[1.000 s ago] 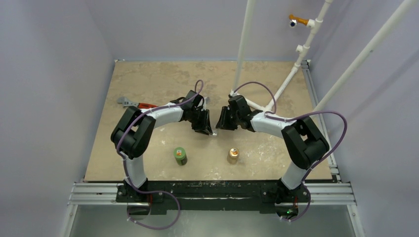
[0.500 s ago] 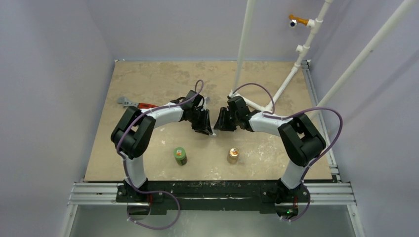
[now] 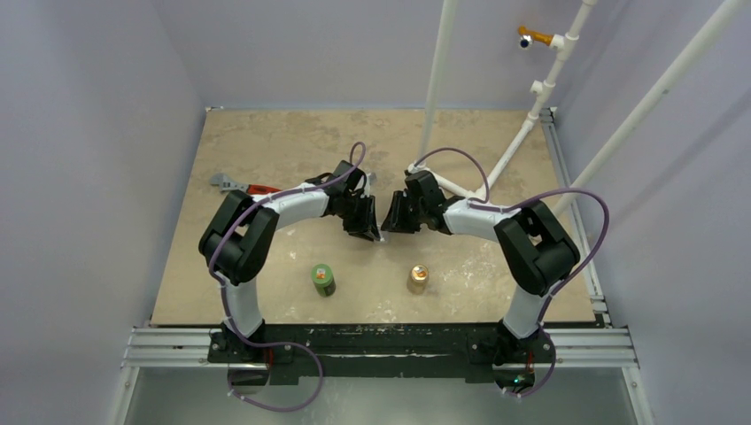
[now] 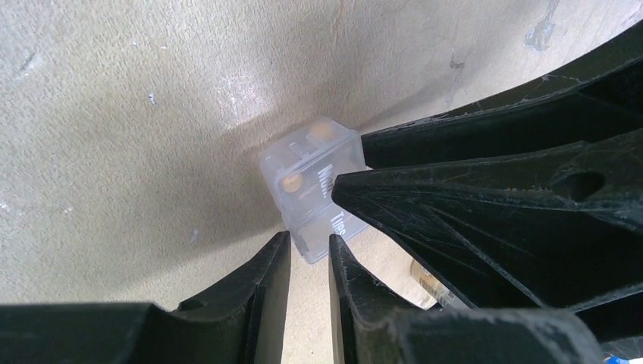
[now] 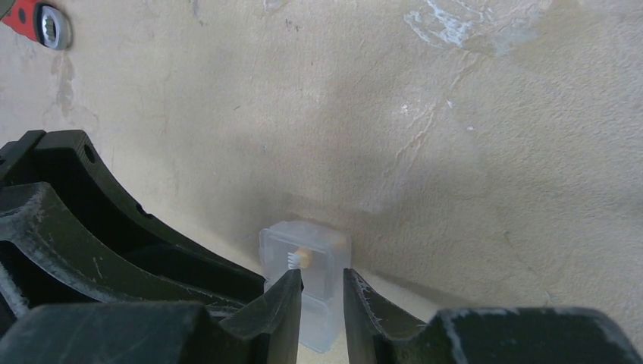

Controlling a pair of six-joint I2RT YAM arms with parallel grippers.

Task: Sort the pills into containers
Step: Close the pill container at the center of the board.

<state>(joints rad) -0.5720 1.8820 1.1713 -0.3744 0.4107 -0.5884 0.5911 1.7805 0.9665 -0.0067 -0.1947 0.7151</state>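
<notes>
Flanking the container in the middle of the table with left gripper and right gripper — both jaw pairs nearly together, grip not determinable. Showing two pills inside; judging sorting underway — remainder unseen.

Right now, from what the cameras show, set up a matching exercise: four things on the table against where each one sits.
Things:
1. green bottle
2. tan-orange bottle
3. clear case
4. red-handled wrench

Places:
A. in the middle, between the left gripper and the right gripper
B. far back on the left
C. near side, right of centre
D. near side, left of centre

Pairs: 1-D, 2-C, 3-A, 4-B
</notes>
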